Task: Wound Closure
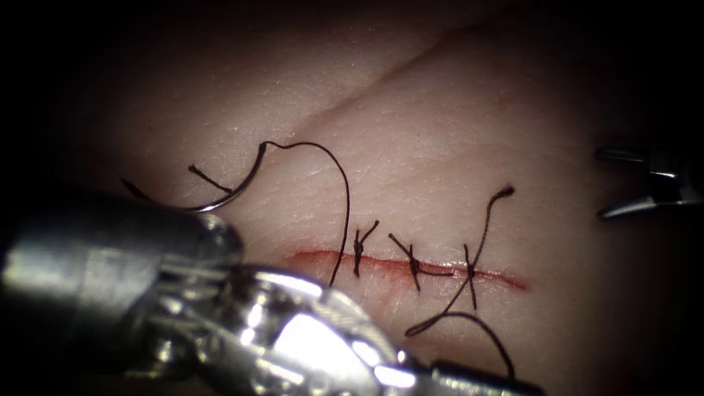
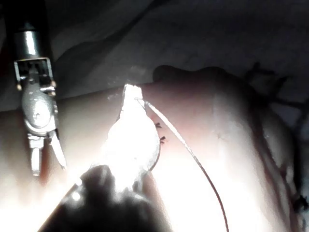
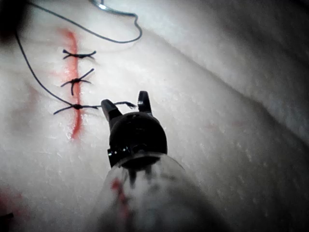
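Steel needle (image 1: 233,192), stiff and slick, lies loose on the skin, outside the tissue (image 1: 440,132); my left hand grips the thread; right hand (image 1: 609,183) wide, empty.

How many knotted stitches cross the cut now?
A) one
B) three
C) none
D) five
B: three knotted stitches cross the cut in the endoscope view, and the right wrist view shows the same three. The left tool holds the thread; the needle lies on the skin beside the cut, out of the tissue; the right tool is open and holds nothing.
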